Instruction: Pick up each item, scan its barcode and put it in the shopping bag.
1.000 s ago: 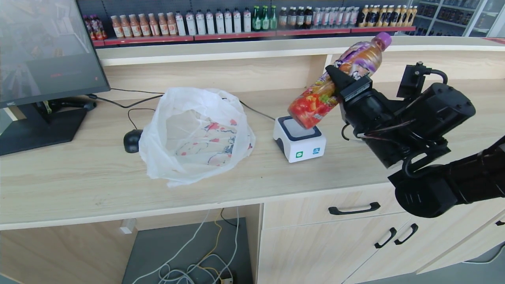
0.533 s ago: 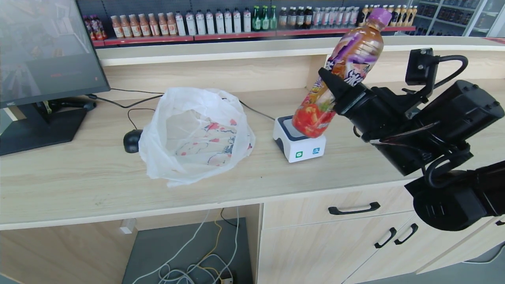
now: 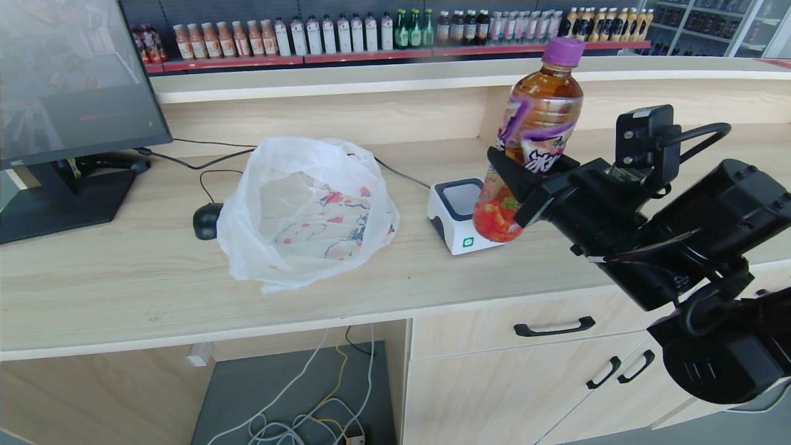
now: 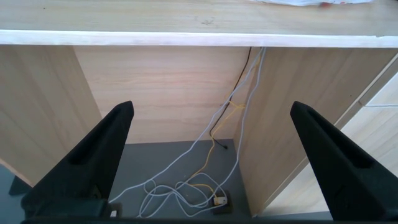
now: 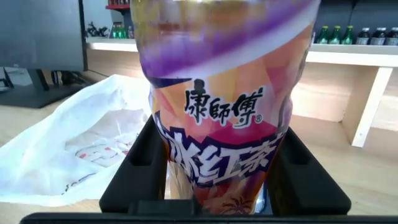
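Right hand (image 3: 525,170): clamped on the bottle (image 3: 531,142), one finger on each side of the label at about mid-height. The right wrist view confirms both fingers (image 5: 140,168) pressed against the bottle's sides.

Bottle: held clear of the tabletop (image 3: 123,272), near upright with a slight lean, purple cap (image 3: 563,50) uppermost. Its red base hangs just beside the scanner (image 3: 454,216), covering that unit's right edge in the head view. I cannot tell whether the two are in contact.

Left hand (image 4: 211,106): fingers wide apart, nothing between them. It sits below the tabletop's front edge, facing the recess underneath, where cables (image 4: 186,186) lie on the floor.

Bag (image 3: 306,210): white plastic, on the tabletop to the left of the scanner and near it, mouth open upward. Red and blue print shows through the film. Contents cannot be determined.

Surroundings: a black mouse (image 3: 206,220) lies at the bag's left side, partly covered by it. A monitor (image 3: 74,80) stands at the tabletop's far left. Drawers (image 3: 525,346) sit under the tabletop at the right. A shelf (image 3: 371,52) of drinks runs along the back wall.

Between bottle and bag, only the scanner stands on the tabletop.
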You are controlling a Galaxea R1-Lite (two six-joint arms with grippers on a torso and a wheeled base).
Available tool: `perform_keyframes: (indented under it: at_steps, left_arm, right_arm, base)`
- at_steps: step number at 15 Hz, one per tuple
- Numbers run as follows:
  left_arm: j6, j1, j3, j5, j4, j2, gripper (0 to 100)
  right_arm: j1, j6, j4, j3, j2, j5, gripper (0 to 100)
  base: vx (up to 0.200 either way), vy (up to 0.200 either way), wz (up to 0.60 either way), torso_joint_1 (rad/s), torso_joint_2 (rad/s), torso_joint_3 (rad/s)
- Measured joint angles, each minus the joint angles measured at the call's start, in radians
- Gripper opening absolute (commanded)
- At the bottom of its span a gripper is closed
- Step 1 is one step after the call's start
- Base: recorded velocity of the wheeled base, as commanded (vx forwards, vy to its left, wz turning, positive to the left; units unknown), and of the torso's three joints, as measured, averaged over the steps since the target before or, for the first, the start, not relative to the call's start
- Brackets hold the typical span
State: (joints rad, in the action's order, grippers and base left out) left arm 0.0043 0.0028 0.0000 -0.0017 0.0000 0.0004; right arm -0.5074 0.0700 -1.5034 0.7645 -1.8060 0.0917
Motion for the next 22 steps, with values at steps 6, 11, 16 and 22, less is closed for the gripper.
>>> perform_keyframes:
  at_steps: [6, 11, 16, 22]
  left_arm:
    - [0.010, 0.000, 0.000, 0.000, 0.000, 0.000, 100]
    - [0.008, 0.000, 0.000, 0.000, 0.000, 0.000, 100]
    - [0.007, 0.000, 0.000, 0.000, 0.000, 0.000, 100]
    - [0.004, 0.000, 0.000, 0.000, 0.000, 0.000, 100]
  right_arm:
    - [-0.014, 0.006, -0.024, -0.004, -0.015, -0.034, 0]
    - [-0.012, 0.003, -0.025, 0.025, -0.036, -0.035, 0]
    - [-0.009, -0.002, -0.027, 0.031, -0.043, -0.059, 0]
    - [-0.010, -0.002, -0.024, 0.055, -0.048, -0.057, 0]
  base:
    - [0.000, 0.033, 0.00, 0.000, 0.00, 0.000]
    - [0.000, 0.200, 0.00, 0.003, 0.00, 0.004]
    - [0.000, 0.200, 0.00, 0.001, 0.00, 0.001]
    - [0.000, 0.133, 0.00, 0.005, 0.00, 0.001]
